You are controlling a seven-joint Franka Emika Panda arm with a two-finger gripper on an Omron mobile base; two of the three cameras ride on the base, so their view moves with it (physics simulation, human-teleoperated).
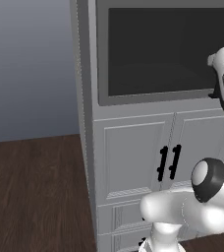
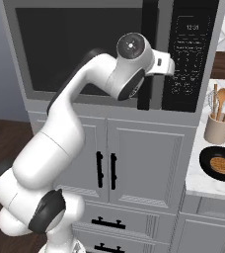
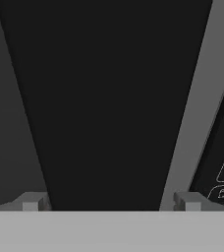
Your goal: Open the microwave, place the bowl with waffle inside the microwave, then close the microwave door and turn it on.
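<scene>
Here we are facing the microwave (image 2: pixel 104 49), built into a tall grey cabinet column above white panelled cabinet doors (image 2: pixel 109 168) with short black handles (image 2: pixel 106 170). The microwave door (image 1: pixel 168 51) is sitting closed, its wide dark glass window framed in grey. Along the right edge of that window the long black vertical handle (image 2: pixel 149 59) is standing, and just right of it the dark control panel (image 2: pixel 191 54) with pale lettering is running down the microwave's right edge.

We are reaching our arm up across the front of the door, with the wrist hanging near the handle. In the hand view the gripper (image 3: pixel 111 202) is looking straight at a broad black bar that is filling the space between the two fingertips (image 3: pixel 33 202), one on each side of it and apart from it. Our fingers are standing spread wide, pinching nothing; whether they are already touching the bar we cannot tell. To the right of the bar in that view a grey strip of frame and a slice of the control panel are showing.

The bowl (image 2: pixel 220 164) is resting on the white counter (image 2: pixel 203 183) right of the cabinet, near the counter's front edge, with the golden waffle (image 2: pixel 221 165) lying inside it. Just behind it a beige pot of wooden utensils (image 2: pixel 218 123) is standing.
</scene>
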